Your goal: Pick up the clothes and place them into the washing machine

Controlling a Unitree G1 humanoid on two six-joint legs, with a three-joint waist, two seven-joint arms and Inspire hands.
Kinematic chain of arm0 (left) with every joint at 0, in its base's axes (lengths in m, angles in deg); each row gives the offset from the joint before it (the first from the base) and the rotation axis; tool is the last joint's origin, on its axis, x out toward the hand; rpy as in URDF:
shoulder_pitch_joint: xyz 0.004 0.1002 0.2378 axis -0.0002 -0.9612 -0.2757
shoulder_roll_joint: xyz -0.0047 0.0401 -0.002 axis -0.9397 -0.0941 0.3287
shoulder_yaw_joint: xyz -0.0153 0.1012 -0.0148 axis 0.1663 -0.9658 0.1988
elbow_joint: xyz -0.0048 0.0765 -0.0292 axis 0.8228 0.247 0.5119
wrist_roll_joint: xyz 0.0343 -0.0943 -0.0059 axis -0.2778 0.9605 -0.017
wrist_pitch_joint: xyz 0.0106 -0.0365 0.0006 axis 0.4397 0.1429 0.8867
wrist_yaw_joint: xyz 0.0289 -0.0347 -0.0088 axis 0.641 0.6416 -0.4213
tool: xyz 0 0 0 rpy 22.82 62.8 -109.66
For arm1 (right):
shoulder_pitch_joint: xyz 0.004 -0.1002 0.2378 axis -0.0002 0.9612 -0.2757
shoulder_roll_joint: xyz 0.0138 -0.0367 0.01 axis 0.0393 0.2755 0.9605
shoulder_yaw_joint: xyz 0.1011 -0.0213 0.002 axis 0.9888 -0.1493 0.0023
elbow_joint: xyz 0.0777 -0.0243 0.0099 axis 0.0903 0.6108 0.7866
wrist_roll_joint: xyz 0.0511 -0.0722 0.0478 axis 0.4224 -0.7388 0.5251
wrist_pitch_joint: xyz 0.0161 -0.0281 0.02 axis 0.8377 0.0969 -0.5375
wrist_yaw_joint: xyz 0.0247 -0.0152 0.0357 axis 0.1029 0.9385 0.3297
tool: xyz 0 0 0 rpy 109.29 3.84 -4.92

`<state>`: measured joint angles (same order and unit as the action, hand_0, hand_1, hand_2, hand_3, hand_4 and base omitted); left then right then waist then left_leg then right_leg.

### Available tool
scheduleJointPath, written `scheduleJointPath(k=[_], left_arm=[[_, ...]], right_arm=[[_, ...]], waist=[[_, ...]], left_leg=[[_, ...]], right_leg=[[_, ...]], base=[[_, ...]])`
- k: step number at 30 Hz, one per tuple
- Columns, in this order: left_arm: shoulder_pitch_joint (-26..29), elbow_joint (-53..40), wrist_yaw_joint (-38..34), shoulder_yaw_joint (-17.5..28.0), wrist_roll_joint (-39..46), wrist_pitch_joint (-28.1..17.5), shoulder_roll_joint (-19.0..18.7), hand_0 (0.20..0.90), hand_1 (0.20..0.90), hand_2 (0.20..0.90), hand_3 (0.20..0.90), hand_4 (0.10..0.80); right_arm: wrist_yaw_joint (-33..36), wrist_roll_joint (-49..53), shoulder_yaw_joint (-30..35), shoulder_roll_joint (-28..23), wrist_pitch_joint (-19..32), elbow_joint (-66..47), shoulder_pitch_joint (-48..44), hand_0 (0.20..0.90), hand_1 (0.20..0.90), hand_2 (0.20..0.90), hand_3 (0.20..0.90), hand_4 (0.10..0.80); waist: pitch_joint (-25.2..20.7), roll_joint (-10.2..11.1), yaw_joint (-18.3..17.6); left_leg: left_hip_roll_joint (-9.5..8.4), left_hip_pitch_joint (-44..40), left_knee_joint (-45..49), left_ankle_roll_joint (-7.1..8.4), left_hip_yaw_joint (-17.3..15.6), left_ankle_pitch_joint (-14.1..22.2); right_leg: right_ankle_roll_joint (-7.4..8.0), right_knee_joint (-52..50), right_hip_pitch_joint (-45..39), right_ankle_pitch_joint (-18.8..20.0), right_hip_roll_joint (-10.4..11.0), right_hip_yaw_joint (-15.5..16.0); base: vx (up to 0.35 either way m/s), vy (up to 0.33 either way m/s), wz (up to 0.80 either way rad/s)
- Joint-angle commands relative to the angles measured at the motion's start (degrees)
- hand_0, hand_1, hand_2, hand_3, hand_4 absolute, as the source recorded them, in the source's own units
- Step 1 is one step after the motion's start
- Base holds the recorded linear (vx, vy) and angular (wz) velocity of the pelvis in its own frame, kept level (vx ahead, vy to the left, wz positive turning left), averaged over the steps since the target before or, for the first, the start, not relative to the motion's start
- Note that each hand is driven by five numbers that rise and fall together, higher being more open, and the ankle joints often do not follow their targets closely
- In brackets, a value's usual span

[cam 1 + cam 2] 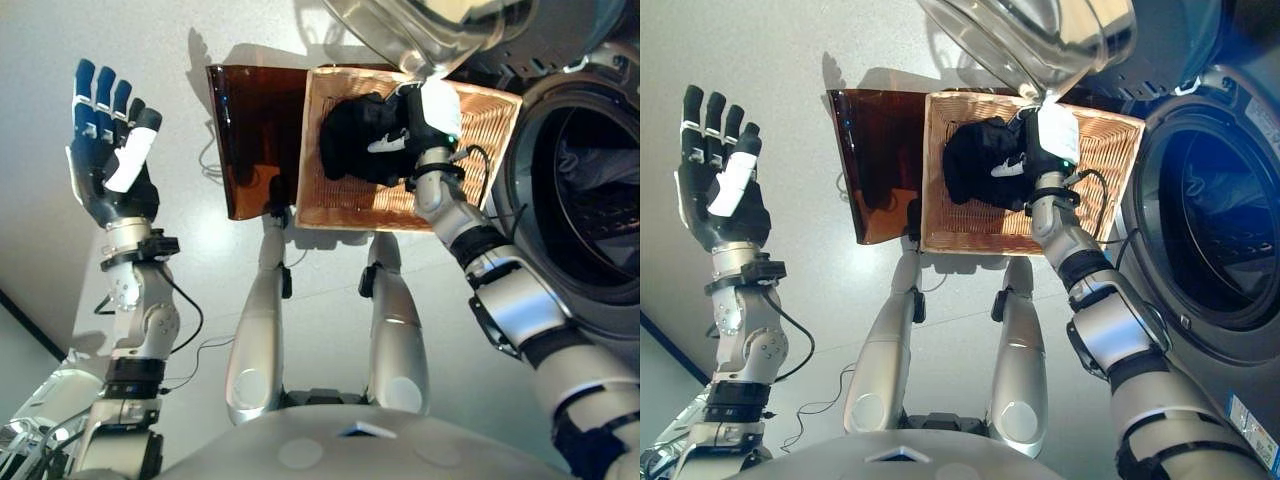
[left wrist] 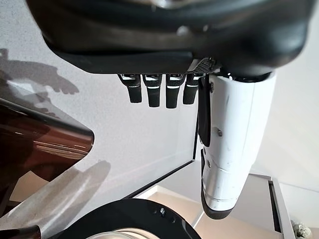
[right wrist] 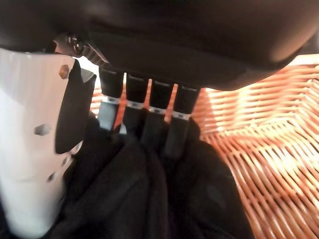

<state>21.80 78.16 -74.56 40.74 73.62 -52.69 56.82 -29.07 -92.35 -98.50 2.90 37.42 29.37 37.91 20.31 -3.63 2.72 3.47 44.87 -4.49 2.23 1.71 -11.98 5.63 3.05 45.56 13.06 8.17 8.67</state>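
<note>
Left eye view showed a wicker basket (image 1: 490,130) on the pale floor (image 1: 90,100), and this basket serves as the landmark. Inside the basket, toward its side away from the washing machine (image 1: 570,200), lay a bundle of black clothes (image 1: 355,140). The right hand (image 1: 425,120) was reached into the basket and rested on the bundle at its machine-facing side, its white thumb pointing away from the machine. In the right wrist view the fingers (image 3: 149,124) were pressed down into the dark cloth (image 3: 149,199), which folded up around their tips, and the hand was starting to close on the clothes, with woven basket floor (image 3: 269,149) showing bare beside them.

Just beside the basket, on the side away from the machine, stood a dark brown translucent panel (image 1: 250,130), touching or nearly touching the basket's edge. On the basket's other side the washing machine's round drum opening (image 1: 600,200) was uncovered, with dim shapes inside that could not be made out. The machine's clear door (image 1: 420,30) hung above the basket's far corner.

Well apart from the basket, past the brown panel, the left hand (image 1: 110,150) was raised over bare floor, its fingers (image 2: 154,89) straight, released and holding nothing.
</note>
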Motion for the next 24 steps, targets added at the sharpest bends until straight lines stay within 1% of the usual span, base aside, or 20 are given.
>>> scheduleJointPath(k=[1,16,24], left_arm=[[-1.8,-9.7,-0.4,5.1,-2.6,-5.4,-4.1,0.9,0.9,0.9,0.9,0.8],[-1.7,-9.2,-0.7,5.5,-2.4,-5.7,-3.8,0.9,0.9,0.9,0.9,0.8],[-1.6,-8.3,-1.0,5.8,-2.8,-5.8,-3.5,0.9,0.9,0.9,0.9,0.8]], right_arm=[[-3.3,-0.3,-4.3,2.6,-1.2,2.9,-4.5,0.2,0.2,0.2,0.2,0.3],[-3.1,0.2,-3.2,2.0,-0.8,2.7,-3.2,0.2,0.2,0.2,0.2,0.3],[-3.7,0.9,-3.2,2.0,0.1,0.4,-1.2,0.2,0.2,0.2,0.2,0.3]], waist=[[-1.7,0.6,2.6],[-2.4,0.7,2.4],[-2.7,1.2,2.0]], left_leg=[[-0.62,1.5,-0.5,4.32,-0.2,3.6],[-0.51,1.4,-0.5,4.2,0.0,3.9],[-0.36,0.7,-0.5,4.09,-0.2,4.1]], right_leg=[[3.6,1.0,4.4,1.2,3.1,-1.2],[3.53,1.1,4.4,0.9,2.9,-1.3],[3.55,1.1,4.0,0.9,2.7,-1.3]], base=[[0.0,0.0,0.0],[0.003,-0.001,0.01],[0.0,0.0,0.0]])
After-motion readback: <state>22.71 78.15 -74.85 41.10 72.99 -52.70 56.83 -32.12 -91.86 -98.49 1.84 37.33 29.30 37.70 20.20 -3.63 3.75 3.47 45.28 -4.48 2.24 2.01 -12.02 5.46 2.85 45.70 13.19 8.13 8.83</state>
